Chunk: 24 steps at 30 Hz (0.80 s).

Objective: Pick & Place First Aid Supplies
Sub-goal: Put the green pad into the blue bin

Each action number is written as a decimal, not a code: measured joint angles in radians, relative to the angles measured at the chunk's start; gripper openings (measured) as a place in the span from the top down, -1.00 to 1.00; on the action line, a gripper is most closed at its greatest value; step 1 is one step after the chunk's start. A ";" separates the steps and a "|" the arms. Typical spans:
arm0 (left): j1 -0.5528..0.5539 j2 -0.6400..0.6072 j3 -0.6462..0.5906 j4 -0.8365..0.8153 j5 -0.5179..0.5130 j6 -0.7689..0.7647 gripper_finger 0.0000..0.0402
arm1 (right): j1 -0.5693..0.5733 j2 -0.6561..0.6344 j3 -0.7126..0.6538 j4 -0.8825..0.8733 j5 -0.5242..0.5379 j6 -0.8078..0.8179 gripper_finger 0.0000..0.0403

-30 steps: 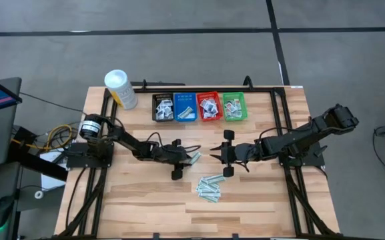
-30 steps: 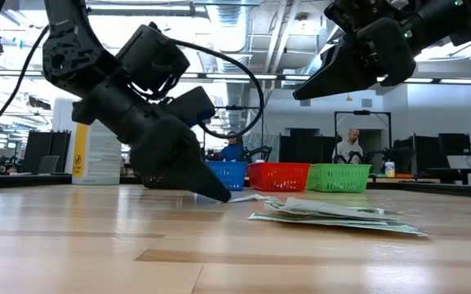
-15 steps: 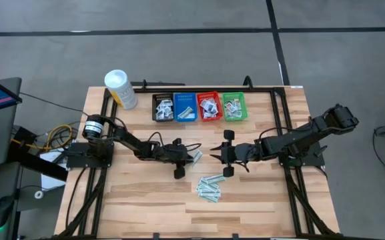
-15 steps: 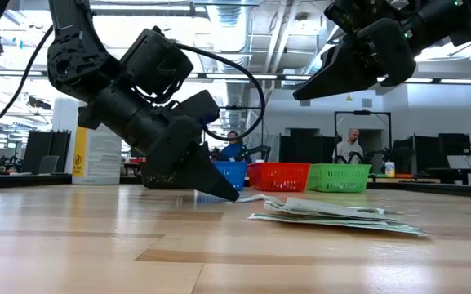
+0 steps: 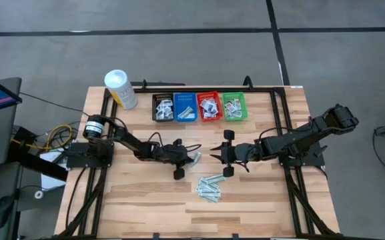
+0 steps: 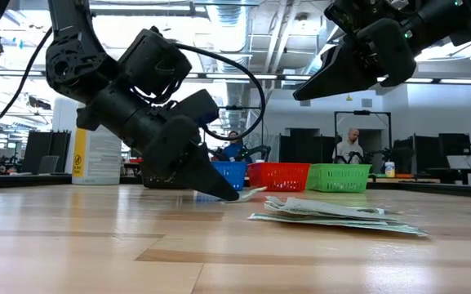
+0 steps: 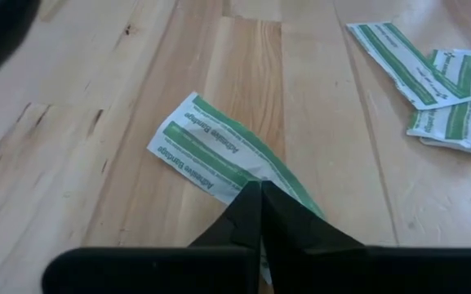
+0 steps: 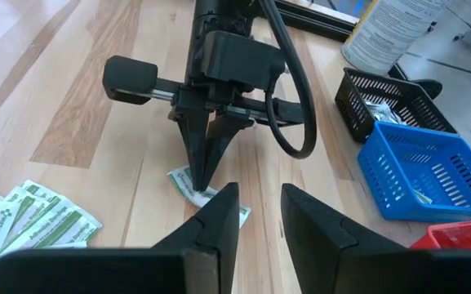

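A narrow white strip with green print [image 7: 211, 151] lies on the wooden table near its middle [image 5: 196, 157]. My left gripper [image 5: 192, 158] [image 7: 259, 189] slants down onto it from the table's left and is shut on it. A pile of similar green-printed packets [image 5: 209, 188] [image 6: 333, 214] lies flat on the table nearer the front edge. My right gripper [image 5: 213, 154] [image 8: 259, 204] hangs above the table to the right of the strip, open, with nothing between its fingers. My left gripper pinches the strip [image 7: 282, 175] near its middle between its two fingertips [image 8: 200, 181]. The fingers come slanting down from the table's left side. The rest of the strip lies on the table on both sides of the fingertips, one end [image 6: 255, 191] a little raised.
Black [image 5: 163, 107], blue [image 5: 185, 107], red [image 5: 209, 107] and green [image 5: 233, 107] mesh baskets stand in a row at the far edge, with packets inside. A tall white tub [image 5: 121, 89] stands at the far left. People show in the room beyond the table.
My left gripper has sunk a little toward the table and shut its fingers on the strip near its middle. The strip has stayed where it lay.
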 joint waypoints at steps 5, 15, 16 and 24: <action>0.000 0.004 -0.002 0.058 0.002 0.007 0.97 | 0.000 0.000 0.000 0.000 0.000 0.000 0.56; 0.015 -0.193 -0.004 0.015 -0.109 0.110 0.97 | 0.000 0.000 0.000 -0.002 0.000 0.000 0.56; 0.022 -0.224 -0.005 -0.001 -0.126 0.122 0.97 | 0.000 0.000 0.000 -0.003 0.000 0.000 0.56; 0.136 -0.461 -0.003 -0.092 -0.298 0.178 0.96 | 0.000 0.000 0.000 -0.002 0.000 0.000 0.56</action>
